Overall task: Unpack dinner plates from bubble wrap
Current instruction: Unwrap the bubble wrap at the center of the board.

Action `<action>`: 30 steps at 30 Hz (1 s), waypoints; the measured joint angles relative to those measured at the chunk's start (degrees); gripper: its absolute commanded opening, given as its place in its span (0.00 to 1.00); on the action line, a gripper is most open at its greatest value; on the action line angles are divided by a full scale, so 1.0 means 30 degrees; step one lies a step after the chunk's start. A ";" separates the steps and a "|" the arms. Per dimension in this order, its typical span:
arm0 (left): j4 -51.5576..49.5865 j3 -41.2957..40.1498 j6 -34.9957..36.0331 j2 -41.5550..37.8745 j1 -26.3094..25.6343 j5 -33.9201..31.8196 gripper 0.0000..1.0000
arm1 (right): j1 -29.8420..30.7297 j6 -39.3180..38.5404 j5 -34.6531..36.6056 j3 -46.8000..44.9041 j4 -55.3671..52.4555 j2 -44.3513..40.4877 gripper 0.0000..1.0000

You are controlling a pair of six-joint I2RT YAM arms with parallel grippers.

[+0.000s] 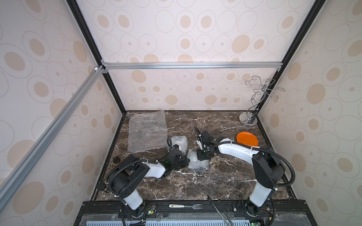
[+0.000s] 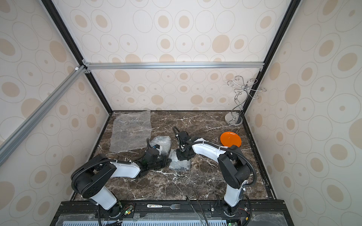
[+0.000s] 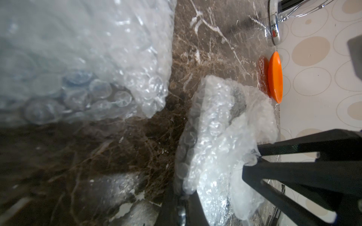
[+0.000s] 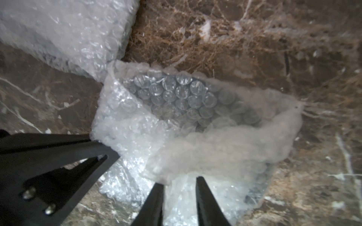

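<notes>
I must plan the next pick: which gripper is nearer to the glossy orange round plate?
Right. The right gripper is at the side of the clear bubble-wrap bundle that faces the glossy orange round plate; the left gripper is at the bundle's opposite corner, farther away.

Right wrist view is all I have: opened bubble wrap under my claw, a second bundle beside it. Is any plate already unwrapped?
Observer: Yes, one. The orange plate lies bare near the right edge of the tabletop, on the robot's side of the chrome stand.
Operator: Any loose wrap lying elsewhere?
Observer: One sheet of bubble wrap lies spread flat in the far left corner, apart from both bundles.
</notes>
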 measured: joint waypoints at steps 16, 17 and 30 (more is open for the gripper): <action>-0.0313 0.0466 0.0000 0.0138 -0.0073 -0.0321 0.00 | -0.2892 -0.0321 -0.1348 -0.2404 0.0022 -0.3628 0.05; -0.0313 0.0561 0.0000 0.0226 -0.0073 -0.0328 0.00 | -0.3512 -0.0357 -0.1625 -0.2761 0.0015 -0.4073 0.06; -0.0299 0.1588 0.0007 0.1173 -0.0073 -0.0328 0.00 | -0.7788 -0.1938 -0.2382 -0.4503 -0.1705 -0.6222 0.39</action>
